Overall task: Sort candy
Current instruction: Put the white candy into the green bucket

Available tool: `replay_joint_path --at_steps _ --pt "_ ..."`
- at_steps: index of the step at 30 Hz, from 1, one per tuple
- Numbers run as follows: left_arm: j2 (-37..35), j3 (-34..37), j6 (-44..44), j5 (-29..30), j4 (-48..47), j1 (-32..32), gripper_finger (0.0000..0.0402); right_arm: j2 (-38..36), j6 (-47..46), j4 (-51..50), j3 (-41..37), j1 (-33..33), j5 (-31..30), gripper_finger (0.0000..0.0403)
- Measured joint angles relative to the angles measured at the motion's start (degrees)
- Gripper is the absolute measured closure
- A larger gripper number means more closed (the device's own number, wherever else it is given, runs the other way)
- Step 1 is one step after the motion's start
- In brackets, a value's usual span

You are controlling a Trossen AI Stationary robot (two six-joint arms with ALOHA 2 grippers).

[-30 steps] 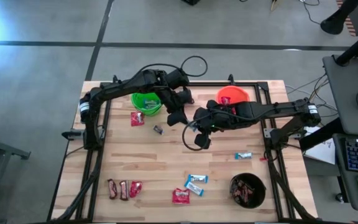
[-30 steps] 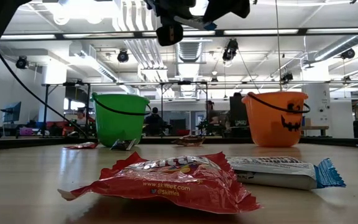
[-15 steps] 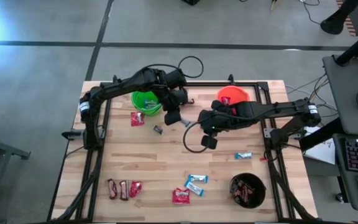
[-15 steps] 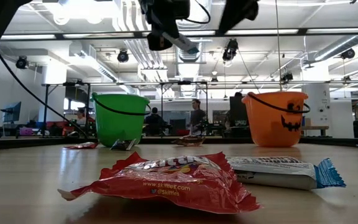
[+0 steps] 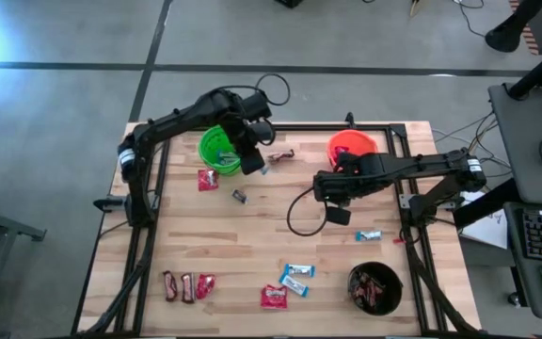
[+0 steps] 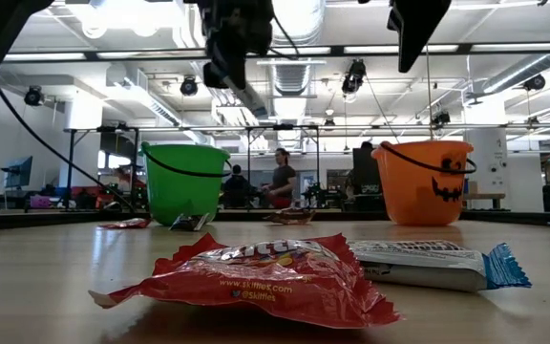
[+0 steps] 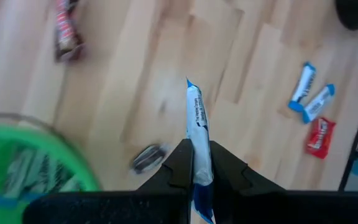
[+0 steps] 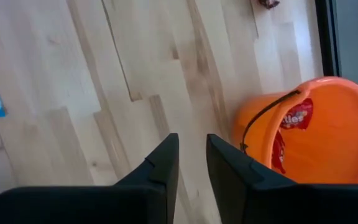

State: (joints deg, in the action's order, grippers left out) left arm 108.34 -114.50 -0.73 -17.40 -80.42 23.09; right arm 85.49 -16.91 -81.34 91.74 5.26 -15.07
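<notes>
Two round plastic buckets seen on planked wooden table (image 5: 243, 235). Flat blue-white bar (image 7: 196, 124) pinched by left gripper (image 7: 196, 163); right gripper (image 8: 191, 155) slightly parted, empty.

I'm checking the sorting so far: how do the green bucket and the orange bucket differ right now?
The green bucket has the left gripper beside its rim, shut on a blue-and-white bar; the orange bucket has the right gripper, holding nothing, nearby. The green one holds blue-and-white wrappers, the orange one red packets. Both stand upright at the table's far edge.
</notes>
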Motion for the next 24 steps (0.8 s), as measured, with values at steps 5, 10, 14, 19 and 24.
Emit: replay_joint_path --at_steps 5,10,14,19,24 --pt "-0.4 0.0 -2.1 0.4 -1.9 3.1 0.0393 0.0 -0.1 0.2 0.0 0.0 0.0 0.0335" --pt "-0.4 0.0 -5.6 0.5 -4.4 6.6 0.0393 0.0 -4.3 0.2 0.0 0.0 0.1 0.0335" --pt "-0.5 0.0 -9.1 0.6 -5.9 9.0 0.0393 0.0 -7.8 0.2 0.0 0.2 0.5 0.0335" --pt "-0.5 0.0 -13.7 2.8 -6.7 12.2 0.0393 0.0 -10.9 1.3 0.0 0.6 0.5 0.0335" --pt "-0.5 0.0 -15.7 3.2 -8.3 16.5 0.0393 0.0 -12.9 1.6 0.0 0.6 0.5 0.0335"
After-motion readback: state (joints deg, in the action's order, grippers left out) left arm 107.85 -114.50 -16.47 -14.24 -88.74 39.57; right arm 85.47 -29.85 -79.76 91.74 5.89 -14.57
